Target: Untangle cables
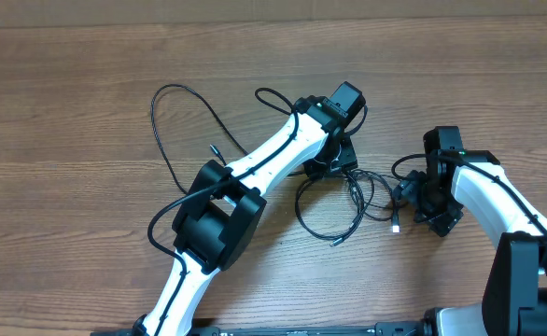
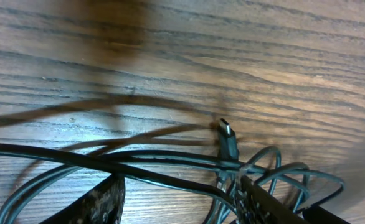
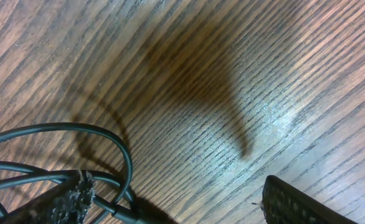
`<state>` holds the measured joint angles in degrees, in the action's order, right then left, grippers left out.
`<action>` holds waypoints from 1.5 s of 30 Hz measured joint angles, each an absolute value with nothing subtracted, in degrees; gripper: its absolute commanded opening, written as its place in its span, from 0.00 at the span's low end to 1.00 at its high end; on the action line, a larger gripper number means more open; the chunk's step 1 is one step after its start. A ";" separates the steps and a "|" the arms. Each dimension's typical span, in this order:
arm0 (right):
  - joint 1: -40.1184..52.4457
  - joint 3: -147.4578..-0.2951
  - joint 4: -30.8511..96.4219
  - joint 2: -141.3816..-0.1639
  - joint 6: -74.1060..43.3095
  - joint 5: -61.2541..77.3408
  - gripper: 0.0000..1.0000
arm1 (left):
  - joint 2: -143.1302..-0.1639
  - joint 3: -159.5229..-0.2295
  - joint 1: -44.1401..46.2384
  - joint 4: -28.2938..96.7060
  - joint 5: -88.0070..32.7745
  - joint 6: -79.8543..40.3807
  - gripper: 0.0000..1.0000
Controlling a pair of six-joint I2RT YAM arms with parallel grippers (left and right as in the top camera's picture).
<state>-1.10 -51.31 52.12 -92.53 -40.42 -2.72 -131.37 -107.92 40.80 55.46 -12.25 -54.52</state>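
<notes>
The cables are thin black cords lying in a tangle of loops on the wooden table between the two arms. One silver-tipped plug lies at the tangle's right side. My left gripper is open at the tangle's upper left. In the left wrist view its fingers straddle several cords, with a plug just ahead. My right gripper is open at the tangle's right edge. In the right wrist view its fingers are wide apart, and a cable loop lies by the left finger.
Another thin black cord makes a big loop on the table to the left of my left arm, with a small plug end. The wooden table extends all around.
</notes>
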 measured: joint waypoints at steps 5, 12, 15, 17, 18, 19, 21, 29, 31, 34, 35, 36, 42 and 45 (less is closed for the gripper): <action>-1.10 -51.31 52.14 -92.53 -40.40 -2.35 0.85 | -131.39 -107.92 40.80 55.70 -11.68 -54.52 0.55; -1.10 -51.31 52.45 -92.53 -40.38 -2.33 0.85 | -131.37 -106.32 41.56 55.61 -11.22 -54.54 0.42; -1.10 -51.31 52.51 -92.53 -40.42 -2.33 0.85 | -131.39 -106.21 41.65 55.44 -11.00 -54.92 0.23; -1.10 -51.29 52.49 -92.53 -40.36 -2.31 0.85 | -131.39 -106.21 41.60 55.42 -10.85 -55.33 0.04; -1.10 -51.29 52.51 -92.53 -40.25 -2.24 0.85 | -131.39 -106.21 41.50 55.44 -10.85 -55.42 0.04; -1.10 -51.31 52.53 -92.53 -40.25 -2.22 0.85 | -131.37 -106.21 41.43 55.37 -10.87 -55.35 0.04; -1.10 -51.31 52.53 -92.53 -40.25 -2.00 0.85 | -131.37 -106.21 40.95 55.44 -10.98 -55.02 0.04; -1.10 -51.31 52.36 -92.53 -40.27 -1.91 0.85 | -131.37 -106.74 36.18 57.63 -12.10 -48.82 0.04; -1.08 -51.31 52.07 -92.53 -40.25 -1.89 0.85 | -131.28 -108.14 33.61 58.13 -13.65 -45.89 0.04; -1.08 -51.31 52.05 -92.53 -40.25 -1.87 0.85 | -129.51 -110.08 29.08 58.00 -18.59 -40.56 0.04; -1.08 -51.31 52.03 -92.53 -40.23 -1.89 0.85 | -128.68 -110.76 27.81 57.98 -20.49 -39.16 0.04; -1.08 -51.31 51.96 -92.53 -40.23 -1.91 0.85 | -127.90 -111.59 26.63 57.76 -22.65 -37.63 0.04; -1.10 -51.31 51.75 -92.53 -40.25 -1.89 0.85 | -121.14 -117.34 19.35 54.87 -42.30 -28.21 0.04; -1.10 -51.29 51.72 -92.53 -40.25 -1.89 0.85 | -118.98 -118.06 16.62 53.54 -50.41 -26.48 0.04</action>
